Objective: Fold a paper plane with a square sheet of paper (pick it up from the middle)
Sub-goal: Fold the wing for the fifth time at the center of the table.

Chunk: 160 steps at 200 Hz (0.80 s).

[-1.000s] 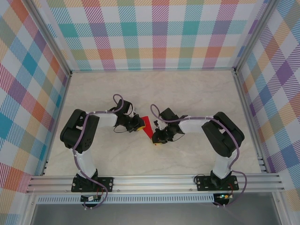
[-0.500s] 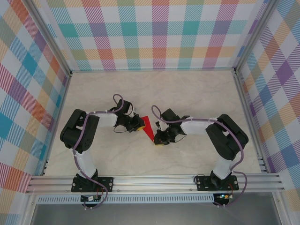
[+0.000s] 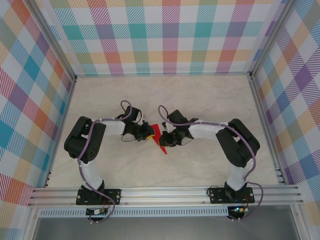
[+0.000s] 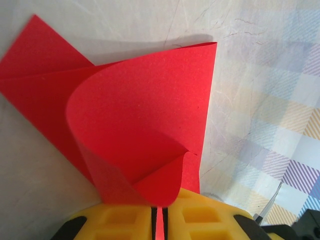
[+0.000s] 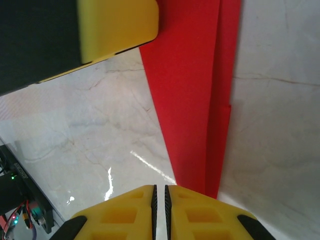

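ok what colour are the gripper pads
Yellow; best in the left wrist view, where the left gripper pinches the red paper.

Lab test cell (aluminium frame (image 3: 165,194), plaid walls (image 3: 170,35)).

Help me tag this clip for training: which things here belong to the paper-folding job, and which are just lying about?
Job in hand: red paper, pinched by the left fingers; right fingers, slightly open by its end.
Just surroundings: marble table, checked walls, metal rail.
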Motion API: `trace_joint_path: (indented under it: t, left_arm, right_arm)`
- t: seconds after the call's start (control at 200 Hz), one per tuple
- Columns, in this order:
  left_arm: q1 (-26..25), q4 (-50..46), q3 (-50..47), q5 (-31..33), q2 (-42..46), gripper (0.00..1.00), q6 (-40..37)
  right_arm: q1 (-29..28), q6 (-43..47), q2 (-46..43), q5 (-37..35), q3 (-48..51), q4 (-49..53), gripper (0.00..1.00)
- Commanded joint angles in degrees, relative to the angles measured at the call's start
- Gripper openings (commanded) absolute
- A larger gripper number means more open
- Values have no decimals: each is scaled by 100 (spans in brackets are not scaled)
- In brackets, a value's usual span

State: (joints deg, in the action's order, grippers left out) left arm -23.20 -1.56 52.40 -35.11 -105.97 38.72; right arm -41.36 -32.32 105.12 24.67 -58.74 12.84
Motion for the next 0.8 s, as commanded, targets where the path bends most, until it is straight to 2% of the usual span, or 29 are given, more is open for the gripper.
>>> trace_joint_path:
  t: [0.0,0.315,0.55,0.795]
  left_arm:
    - [-71,-206,7,175,-75,14,-160]
    - [-71,66,17,-161,306,16,-357]
    - [-71,334,-339,-22,882,21,-583]
    - [-79,539,-577,74,965,22,-818]
  right_arm:
    - [-30,-38,246,144,-152,-4,15]
    - [-30,-78,482,23,-77,158,14]
    - [-27,-257,509,-67,-16,149,13]
    - [5,-504,561,-50,21,155,12]
